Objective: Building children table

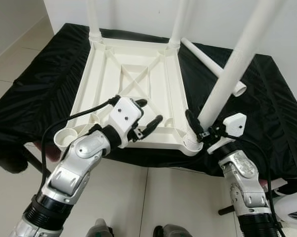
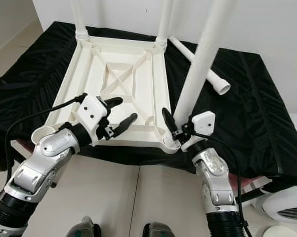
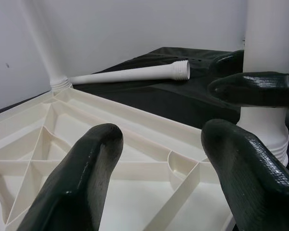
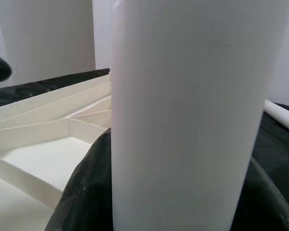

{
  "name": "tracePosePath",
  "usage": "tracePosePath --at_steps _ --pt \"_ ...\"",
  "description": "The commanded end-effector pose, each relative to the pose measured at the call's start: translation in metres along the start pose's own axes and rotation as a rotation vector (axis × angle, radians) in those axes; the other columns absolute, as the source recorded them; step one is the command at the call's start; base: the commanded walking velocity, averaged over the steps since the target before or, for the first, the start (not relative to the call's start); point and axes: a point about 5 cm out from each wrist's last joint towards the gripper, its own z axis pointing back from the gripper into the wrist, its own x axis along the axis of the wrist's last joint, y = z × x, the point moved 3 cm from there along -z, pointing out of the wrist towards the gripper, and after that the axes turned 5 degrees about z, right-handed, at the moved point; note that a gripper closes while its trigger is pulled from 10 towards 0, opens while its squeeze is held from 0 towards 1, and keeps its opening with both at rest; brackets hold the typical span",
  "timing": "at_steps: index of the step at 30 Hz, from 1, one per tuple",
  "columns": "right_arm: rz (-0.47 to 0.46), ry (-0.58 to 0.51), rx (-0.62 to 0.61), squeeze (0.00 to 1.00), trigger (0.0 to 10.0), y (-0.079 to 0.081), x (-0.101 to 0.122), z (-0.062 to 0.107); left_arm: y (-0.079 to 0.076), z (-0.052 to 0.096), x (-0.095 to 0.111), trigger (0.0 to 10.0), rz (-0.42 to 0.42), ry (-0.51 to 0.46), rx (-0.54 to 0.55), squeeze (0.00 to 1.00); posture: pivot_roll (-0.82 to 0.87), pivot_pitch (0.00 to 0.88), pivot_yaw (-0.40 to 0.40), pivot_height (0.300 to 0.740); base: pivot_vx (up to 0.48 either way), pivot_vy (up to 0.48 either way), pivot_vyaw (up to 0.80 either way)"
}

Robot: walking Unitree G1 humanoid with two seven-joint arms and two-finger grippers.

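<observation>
At lower right, the right gripper (image 1: 197,129) clamps a white plastic tube leg (image 1: 232,74) tilting in the upturned white tabletop's (image 1: 133,84) corner socket; it may cross-thread. Left gripper (image 1: 147,118) hovers with fingers apart.

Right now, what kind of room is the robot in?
Probably a room in a home, used as a work spot. Pale floor tiles and a plain white wall show, and an upside-down white table top lies on a black cloth.

white tabletop (image 1: 138,84), black cloth (image 1: 267,98), white legs (image 1: 237,64)
</observation>
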Motion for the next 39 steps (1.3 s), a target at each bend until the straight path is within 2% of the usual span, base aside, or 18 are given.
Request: tracePosePath --at_steps 1,7,15,21,29,34,39 --pt "-0.049 0.148 0.018 0.0 10.0 0.003 -0.031 0.008 -0.005 0.001 0.002 10.0 -0.002 -0.001 -0.054 0.0 0.05 0.082 -0.035 0.74 0.0 0.0 0.0" --pt "-0.068 0.191 0.05 0.0 10.0 -0.009 -0.032 0.008 -0.005 0.002 0.003 10.0 -0.005 -0.001 -0.05 0.0 0.05 0.081 -0.04 0.74 0.0 0.0 0.0" --pt "-0.063 0.224 0.033 0.0 10.0 -0.007 -0.041 0.01 -0.006 0.002 0.003 10.0 -0.005 -0.002 -0.047 0.0 0.06 0.084 -0.042 0.74 0.0 0.0 0.0" --pt "-0.056 0.197 -0.012 0.0 10.0 0.0 -0.042 0.015 -0.005 0.003 0.003 10.0 -0.006 0.0 -0.042 0.0 0.06 0.087 -0.041 0.74 0.0 0.0 0.0" --pt "-0.115 0.161 -0.169 0.0 10.0 0.001 -0.037 0.015 -0.006 0.004 0.004 10.0 -0.006 -0.002 -0.042 0.0 0.06 0.083 -0.044 0.74 0.0 0.0 0.0" --pt "-0.105 0.148 -0.226 0.0 10.0 0.0 -0.032 0.011 -0.007 0.003 0.004 10.0 -0.005 -0.004 -0.044 0.0 0.06 0.084 -0.048 0.74 0.0 0.0 0.0" --pt "-0.087 0.129 -0.276 0.0 10.0 0.008 -0.025 0.001 -0.008 0.004 0.005 10.0 -0.005 -0.005 -0.041 0.0 0.06 0.085 -0.054 0.74 0.0 0.0 0.0"
